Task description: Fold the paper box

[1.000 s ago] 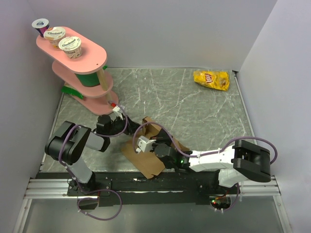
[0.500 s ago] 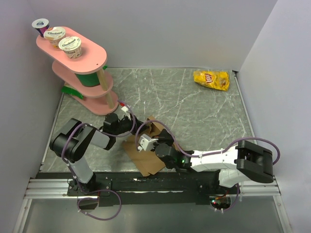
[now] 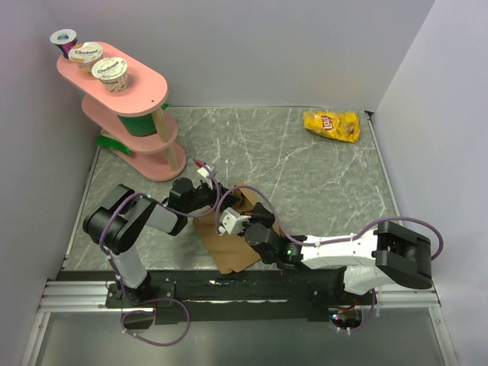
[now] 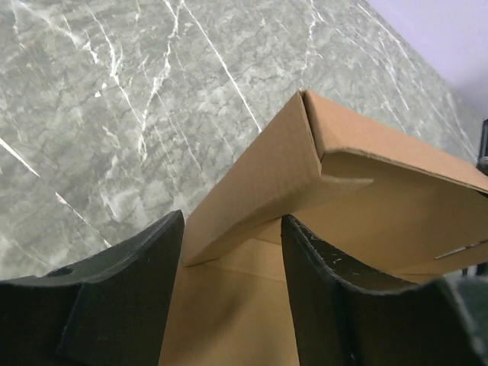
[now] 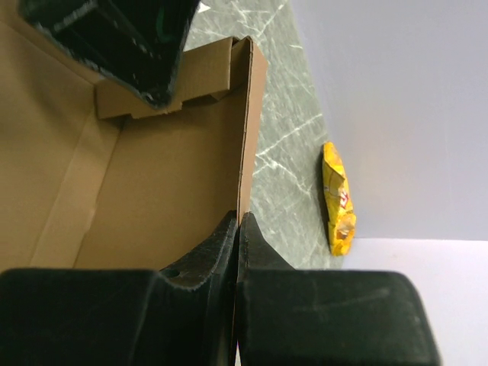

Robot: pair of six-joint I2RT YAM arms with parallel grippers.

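The paper box (image 3: 232,255) is a brown cardboard sheet, partly folded, lying at the near middle of the table. My left gripper (image 3: 216,198) is at its far left corner. In the left wrist view its jaws stand apart around a raised side flap (image 4: 267,175) without clamping it, so the left gripper (image 4: 232,263) is open. My right gripper (image 3: 248,221) is over the box's middle. In the right wrist view its fingertips (image 5: 239,223) are pressed together on the upright wall (image 5: 248,130) of the box. The left arm's finger (image 5: 130,46) shows at that view's top.
A yellow chip bag (image 3: 332,125) lies at the table's far right corner. A pink tiered stand (image 3: 145,114) with yogurt cups (image 3: 108,70) on top occupies the far left. Grey walls close in the table on three sides.
My left gripper has moved right, up to the box's far corner, and its jaws have widened. The right gripper has kept its pinch on the wall and shifted slightly right.
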